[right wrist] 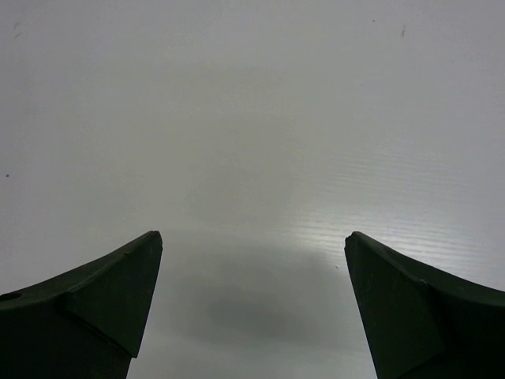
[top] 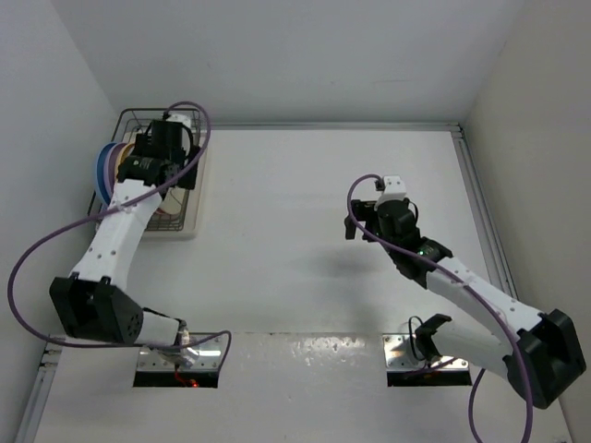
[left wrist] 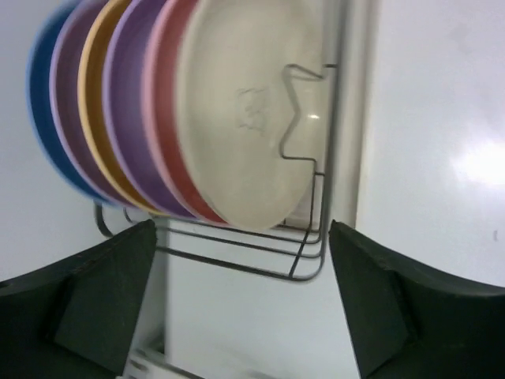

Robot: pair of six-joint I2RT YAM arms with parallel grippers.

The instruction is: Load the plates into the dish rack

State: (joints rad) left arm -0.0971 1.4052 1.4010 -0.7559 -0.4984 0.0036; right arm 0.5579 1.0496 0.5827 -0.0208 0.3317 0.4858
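Upper left, all six plates [left wrist: 197, 118] stand on edge in the rack [left wrist: 309, 257]. The left gripper [left wrist: 242, 237] hangs beside them, spread and empty. Right of centre, the right gripper [right wrist: 252, 237] gapes over the table [right wrist: 252, 95]. Loading looks finished.

Far left blocked: plates [left wrist: 237, 118] stand packed in dish rack [top: 182, 214], just ahead of left gripper [left wrist: 242, 229]. Table [top: 277, 231] centre and right open under right gripper [right wrist: 252, 245]

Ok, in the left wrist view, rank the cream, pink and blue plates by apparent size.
Largest: the round matte cream plate, nearest the camera, face mostly showing.
Then the round pink plate and the round blue plate: only crescent edges show, too alike to rank.
Nearness inflates the cream one.
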